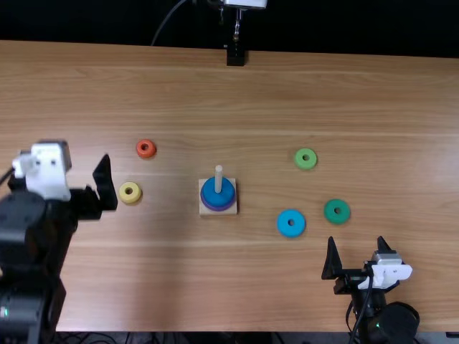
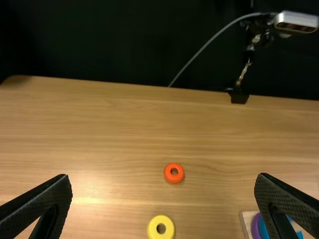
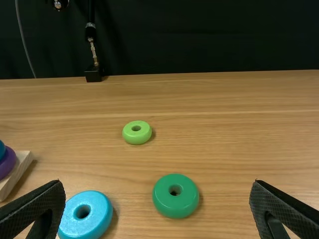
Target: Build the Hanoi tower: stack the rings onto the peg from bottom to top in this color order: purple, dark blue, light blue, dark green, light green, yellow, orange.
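Right tool [image 1: 356, 240]: spread, empty, at rest near the table's front edge. Left tool [image 2: 163, 175]: likewise spread, empty.

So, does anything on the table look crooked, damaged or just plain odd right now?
No, nothing stands out. The dark blue ring sits on the purple ring around the upright peg. The light blue ring, dark green ring, light green ring, yellow ring and orange ring lie flat, with no visible damage.

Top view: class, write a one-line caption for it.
Dark blue ring over purple ring on the peg, with five loose rings on the table.
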